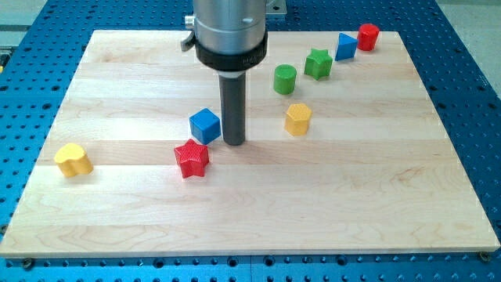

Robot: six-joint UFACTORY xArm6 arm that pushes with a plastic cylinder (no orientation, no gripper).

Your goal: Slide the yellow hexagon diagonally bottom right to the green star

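The yellow hexagon (298, 119) lies right of the board's middle. The green star (318, 63) lies above it and slightly to its right, near the view's top. My tip (234, 142) rests on the board left of the yellow hexagon, about a block's width away from it. The tip stands just right of the blue cube (205, 125) and up-right of the red star (192, 159).
A green cylinder (285, 79) stands between the hexagon and the star, to their left. A blue block (346, 46) and a red cylinder (368, 36) lie at the top right. A yellow heart (73, 160) lies at the left edge of the wooden board (376, 196).
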